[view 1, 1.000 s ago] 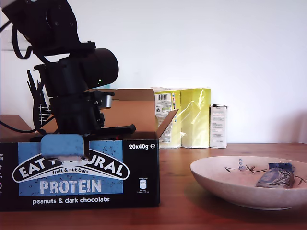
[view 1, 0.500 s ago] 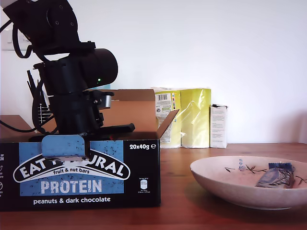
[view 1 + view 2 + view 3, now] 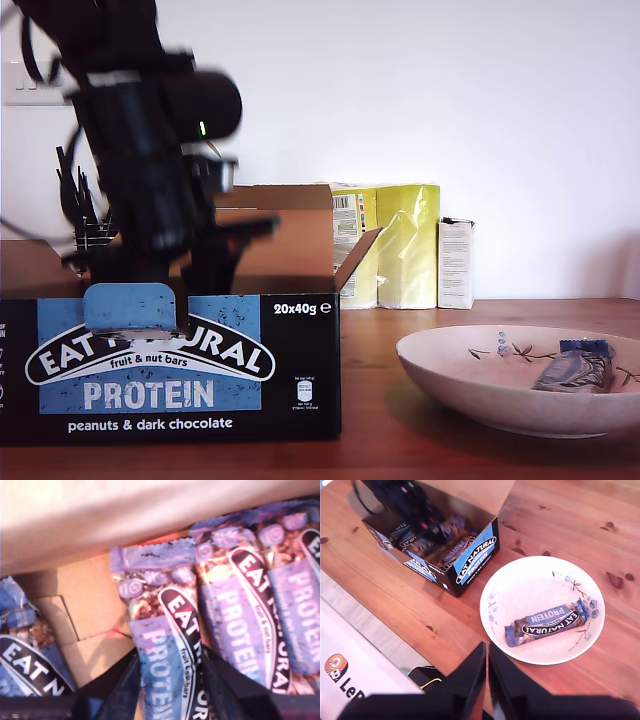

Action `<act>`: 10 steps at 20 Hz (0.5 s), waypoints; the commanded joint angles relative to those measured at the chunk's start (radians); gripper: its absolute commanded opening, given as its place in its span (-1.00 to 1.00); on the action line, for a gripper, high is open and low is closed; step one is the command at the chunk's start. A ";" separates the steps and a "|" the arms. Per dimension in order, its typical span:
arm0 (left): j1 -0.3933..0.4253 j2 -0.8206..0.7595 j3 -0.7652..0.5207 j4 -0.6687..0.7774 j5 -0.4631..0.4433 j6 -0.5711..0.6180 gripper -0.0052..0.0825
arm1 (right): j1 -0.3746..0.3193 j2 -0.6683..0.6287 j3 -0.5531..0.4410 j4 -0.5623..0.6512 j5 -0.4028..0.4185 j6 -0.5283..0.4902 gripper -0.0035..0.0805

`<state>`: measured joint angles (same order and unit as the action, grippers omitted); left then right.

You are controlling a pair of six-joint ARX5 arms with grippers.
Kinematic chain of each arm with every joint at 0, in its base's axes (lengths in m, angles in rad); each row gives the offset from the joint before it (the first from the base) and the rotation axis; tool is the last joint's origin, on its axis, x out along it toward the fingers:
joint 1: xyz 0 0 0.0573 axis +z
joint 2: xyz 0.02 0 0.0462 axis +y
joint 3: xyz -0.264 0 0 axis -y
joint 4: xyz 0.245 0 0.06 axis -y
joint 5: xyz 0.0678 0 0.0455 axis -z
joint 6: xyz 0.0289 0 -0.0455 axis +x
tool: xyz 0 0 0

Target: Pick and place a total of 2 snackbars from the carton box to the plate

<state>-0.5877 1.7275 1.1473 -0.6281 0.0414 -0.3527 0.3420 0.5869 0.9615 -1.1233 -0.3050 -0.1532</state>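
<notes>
change: vs a second ago, my first arm (image 3: 140, 180) has lifted and is motion-blurred above the carton box (image 3: 170, 365); box has nudged slightly toward the exterior view's right. Reads as lift-out starting.
first end effector (image 3: 167, 680): inside the box, fingers either side of one snackbar (image 3: 162, 645) and apparently closed on its lower half; wrapper end points to 12 o'clock in the first wrist view.
second end effector (image 3: 487, 675): fingers together, empty, high above the counter (image 3: 630, 535), looking down on box and plate.
plate (image 3: 450, 375): at 3 o'clock from the box in the exterior view, apart from it.
bars on plate: 1, a blue-wrapped bar (image 3: 547, 623) lying flat, near the exterior view's right rim.
bars in box: at least 4 visible in the first wrist view, including the held one; more may be hidden.
task state: judged 1 of 2 done; second is in the grasp, not yet clear of the box.
background: 2 yellow packs (image 3: 395, 245), 1 small white carton (image 3: 456, 263).
</notes>
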 commanded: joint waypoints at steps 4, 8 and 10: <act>-0.004 -0.152 0.007 0.000 -0.002 0.013 -0.43 | 0.003 -0.004 0.016 0.011 0.002 -0.002 -0.95; -0.005 -0.238 0.007 -0.034 -0.001 0.013 -0.43 | 0.003 -0.006 0.016 0.010 0.011 -0.005 -0.95; -0.012 -0.284 0.007 -0.035 -0.001 0.016 -0.43 | 0.002 -0.016 0.019 0.011 0.042 -0.005 -0.95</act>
<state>-0.5915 1.4807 1.1618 -0.6716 0.0418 -0.3481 0.3420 0.5850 0.9615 -1.1191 -0.2726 -0.1558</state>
